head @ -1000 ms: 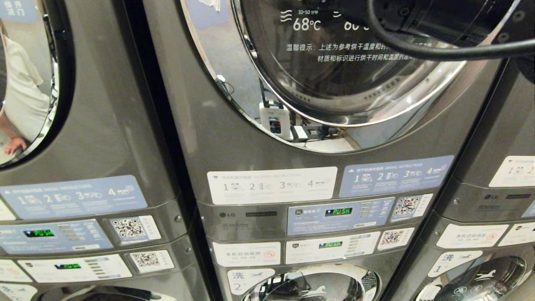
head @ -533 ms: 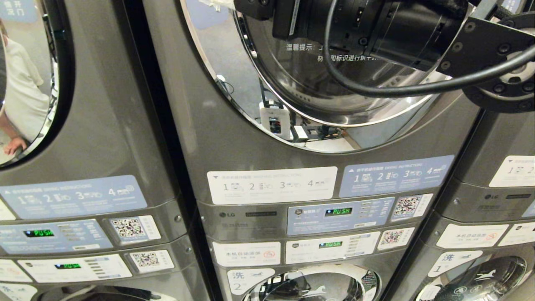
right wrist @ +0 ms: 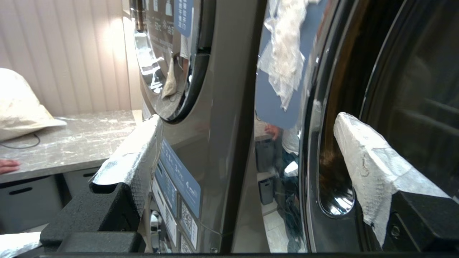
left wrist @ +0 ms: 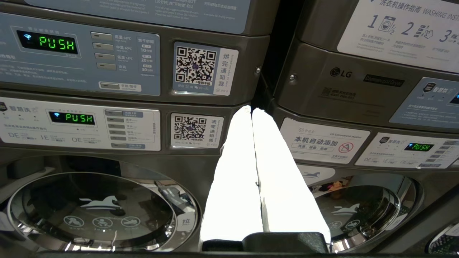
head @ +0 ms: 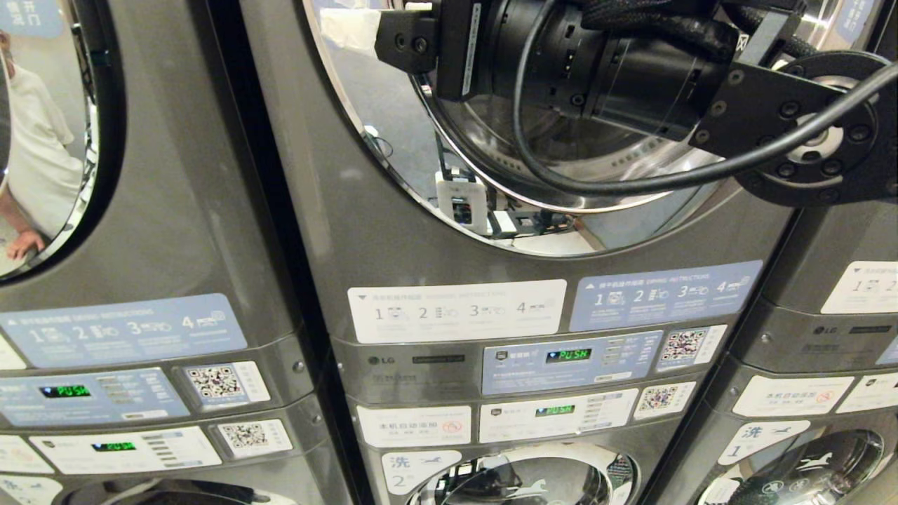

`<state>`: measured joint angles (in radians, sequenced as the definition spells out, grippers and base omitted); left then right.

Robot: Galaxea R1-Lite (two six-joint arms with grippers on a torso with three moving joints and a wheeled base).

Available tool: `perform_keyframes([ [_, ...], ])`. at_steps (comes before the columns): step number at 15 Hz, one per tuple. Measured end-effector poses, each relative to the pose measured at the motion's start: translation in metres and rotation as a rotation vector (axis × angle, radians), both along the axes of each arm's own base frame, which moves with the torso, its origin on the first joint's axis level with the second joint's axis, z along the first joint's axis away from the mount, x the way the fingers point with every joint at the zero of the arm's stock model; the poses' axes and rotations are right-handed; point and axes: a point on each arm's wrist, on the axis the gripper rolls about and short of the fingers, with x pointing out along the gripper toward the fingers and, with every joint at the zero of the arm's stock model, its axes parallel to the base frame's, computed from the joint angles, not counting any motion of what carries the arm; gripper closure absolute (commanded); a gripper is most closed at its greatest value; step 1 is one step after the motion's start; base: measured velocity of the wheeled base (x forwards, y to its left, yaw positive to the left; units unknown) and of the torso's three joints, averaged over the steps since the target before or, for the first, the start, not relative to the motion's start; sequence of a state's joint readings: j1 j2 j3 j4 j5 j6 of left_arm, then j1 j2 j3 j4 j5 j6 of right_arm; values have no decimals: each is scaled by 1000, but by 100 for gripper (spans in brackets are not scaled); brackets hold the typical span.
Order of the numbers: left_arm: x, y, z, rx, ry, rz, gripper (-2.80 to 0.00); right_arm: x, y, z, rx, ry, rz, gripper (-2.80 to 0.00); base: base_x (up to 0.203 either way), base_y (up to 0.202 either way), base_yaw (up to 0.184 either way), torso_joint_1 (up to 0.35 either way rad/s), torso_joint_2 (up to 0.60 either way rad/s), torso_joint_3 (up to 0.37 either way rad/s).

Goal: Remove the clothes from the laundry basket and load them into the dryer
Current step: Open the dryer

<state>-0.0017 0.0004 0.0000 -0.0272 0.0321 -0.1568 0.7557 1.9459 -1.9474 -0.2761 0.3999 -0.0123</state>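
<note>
The right arm (head: pixel 631 77) has swung lower and further left across the dryer (head: pixel 547 231) door over the past second, now covering the temperature lettering on the glass. The right pincer (right wrist: pixel 247 143) stands wide open and empty, one white-padded finger (right wrist: pixel 365 168) before the door's dark glass, the other beside the neighbouring machine (right wrist: pixel 168 71). The left pincer (left wrist: pixel 252 172) hangs closed, pads together, before the control panels (left wrist: pixel 82 68). No clothes or laundry basket can be made out; a pale bundle (right wrist: pixel 21 104) on the table (right wrist: pixel 68 139) may be fabric.
</note>
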Motion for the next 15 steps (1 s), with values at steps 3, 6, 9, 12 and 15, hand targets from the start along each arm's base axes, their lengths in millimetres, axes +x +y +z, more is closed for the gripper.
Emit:
perform_keyframes([
  [3, 0, 0, 0, 0, 0, 0, 0, 4, 3, -3, 9, -7, -7, -280, 0, 0, 0, 0, 0, 0],
  [6, 0, 0, 0, 0, 0, 0, 0, 7, 6, -7, 4, -4, -5, -280, 0, 0, 0, 0, 0, 0],
  [9, 0, 0, 0, 0, 0, 0, 0, 11, 10, -13, -6, 8, 2, -280, 0, 0, 0, 0, 0, 0],
  [12, 0, 0, 0, 0, 0, 0, 0, 11, 12, -15, -12, 10, 31, -280, 0, 0, 0, 0, 0, 0],
  [15, 0, 0, 0, 0, 0, 0, 0, 10, 11, -14, -12, 6, 38, -280, 0, 0, 0, 0, 0, 0],
])
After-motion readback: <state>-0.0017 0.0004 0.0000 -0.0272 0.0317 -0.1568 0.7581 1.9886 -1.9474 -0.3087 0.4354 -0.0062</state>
